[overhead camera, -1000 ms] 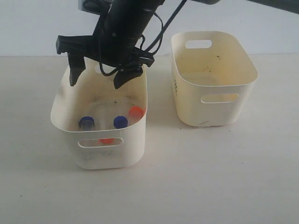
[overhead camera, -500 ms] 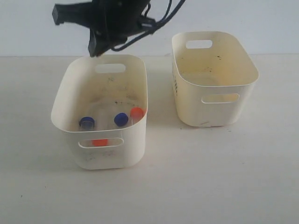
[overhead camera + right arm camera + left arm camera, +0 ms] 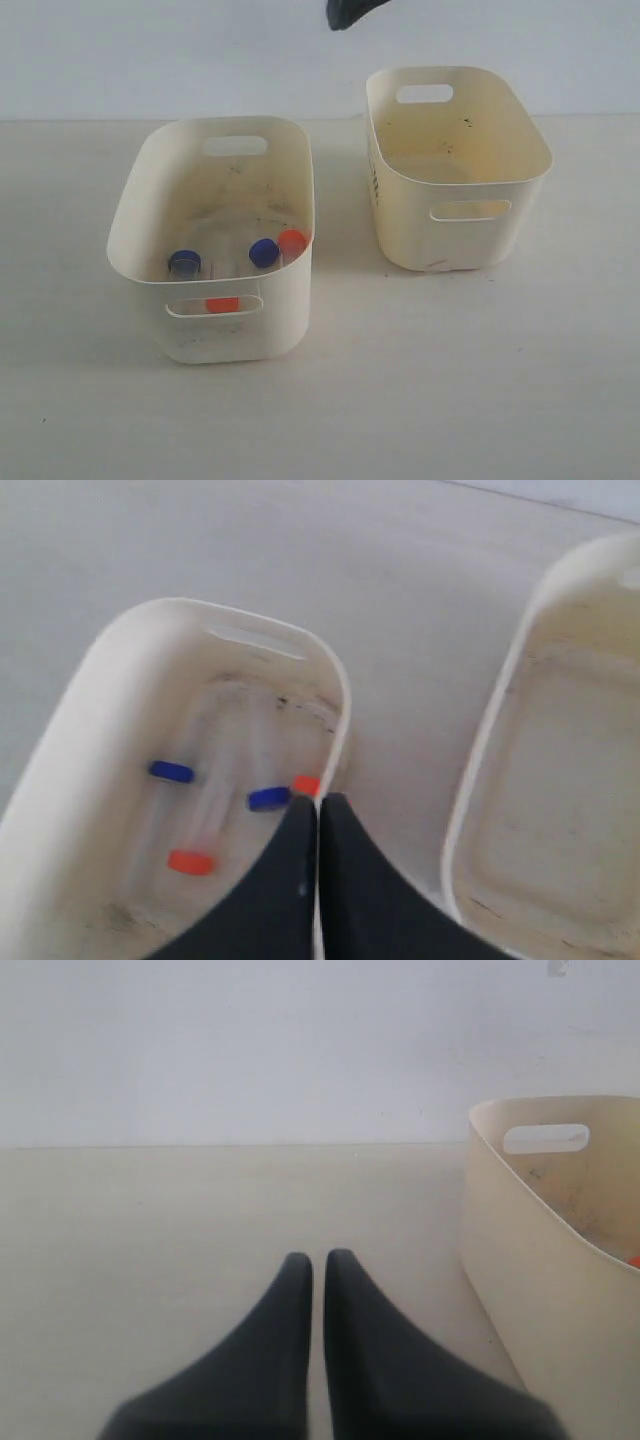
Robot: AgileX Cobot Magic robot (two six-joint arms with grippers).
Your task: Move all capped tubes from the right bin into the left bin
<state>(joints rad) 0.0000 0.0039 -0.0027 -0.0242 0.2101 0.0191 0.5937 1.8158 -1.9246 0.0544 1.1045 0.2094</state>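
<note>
Orange-capped tube (image 3: 222,304) half hidden behind left bin (image 3: 240,335) wall.

Both bins open-topped, nothing over either in ext. view; only a dark arm part (image 3: 350,12) at top edge, well above. In left bin (image 3: 140,200) the caps lie toward the near end of floor; clear tube bodies stretch to far end. In right bin (image 3: 410,235) whole floor reachable. Strip of surface (image 3: 345,250) btwn bins passable, wide room in front. For left end effector (image 3: 318,1255), jaws together: left bin's outer wall near on one side, open surface ahead.
</note>
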